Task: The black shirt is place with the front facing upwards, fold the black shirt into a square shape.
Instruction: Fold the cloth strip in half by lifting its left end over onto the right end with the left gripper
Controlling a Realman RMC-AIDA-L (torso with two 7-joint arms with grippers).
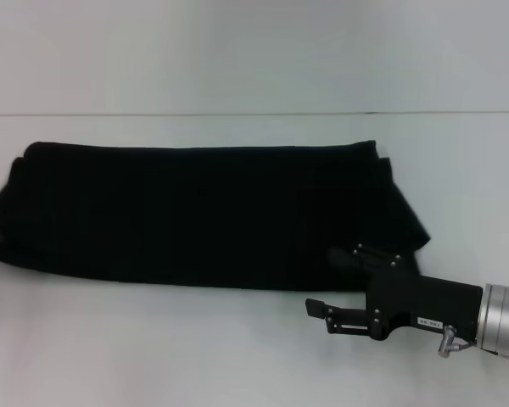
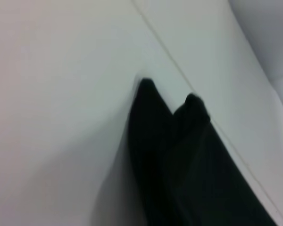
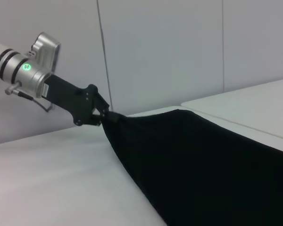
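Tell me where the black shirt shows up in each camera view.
Head view: the black shirt lies as a long folded band across the middle, with the open right gripper at its near edge.
Left wrist view: one end of it fills the lower middle.
Right wrist view: it rises from the lower corner to the left gripper, which pinches it.
Shared landmark: the white table under it.

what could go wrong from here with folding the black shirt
1. The left gripper pinches only the end tip of the black shirt. Pulling from there could slip it free or drag the long folded band askew.
2. The right gripper straddles the shirt's near edge, with only one finger over cloth. It may catch only some layers at the uneven right end, giving a crooked square.
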